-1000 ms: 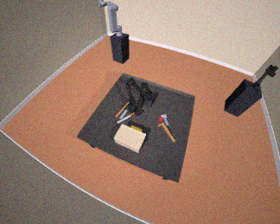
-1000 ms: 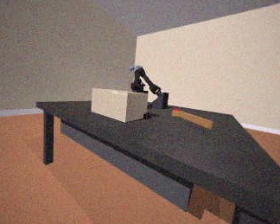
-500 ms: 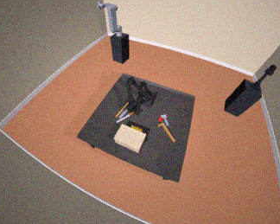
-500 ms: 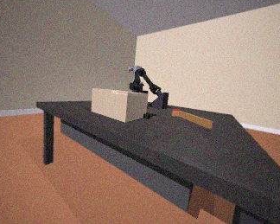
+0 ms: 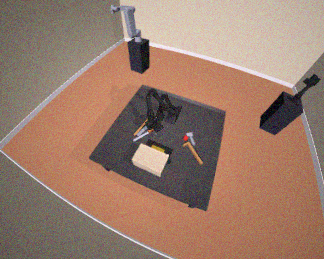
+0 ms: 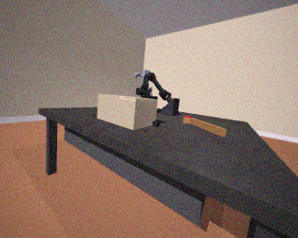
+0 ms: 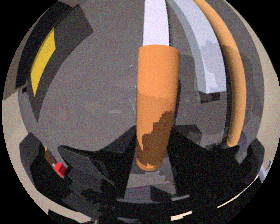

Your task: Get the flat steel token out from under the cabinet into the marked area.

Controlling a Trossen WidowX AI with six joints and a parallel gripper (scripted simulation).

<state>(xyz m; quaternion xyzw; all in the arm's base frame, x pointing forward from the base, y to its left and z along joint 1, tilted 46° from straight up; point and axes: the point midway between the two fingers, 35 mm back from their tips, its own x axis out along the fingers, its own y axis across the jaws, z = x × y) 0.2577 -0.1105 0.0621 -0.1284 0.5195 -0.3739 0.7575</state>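
While clamped on an orange-handled blade (image 7: 156, 97), the gripper (image 5: 148, 126) hangs behind the cabinet (image 5: 150, 160). Bare table (image 5: 204, 181) lies beyond the hammer (image 5: 192, 147).

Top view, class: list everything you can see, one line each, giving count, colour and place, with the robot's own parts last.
Table: one, dark grey, centre of the floor.
Cabinet: one, cream, near edge of the table.
Marked area: one, yellow, in front of the cabinet.
Hammer: one, wooden handle, grey head, red spot beside it, right of the cabinet.
Tools: orange-handled, grey-bladed, beyond the cabinet; one held.
Stands: two, black, on the floor.
Arms: three, two black and one grey.
Gripper: shut on an orange handle.
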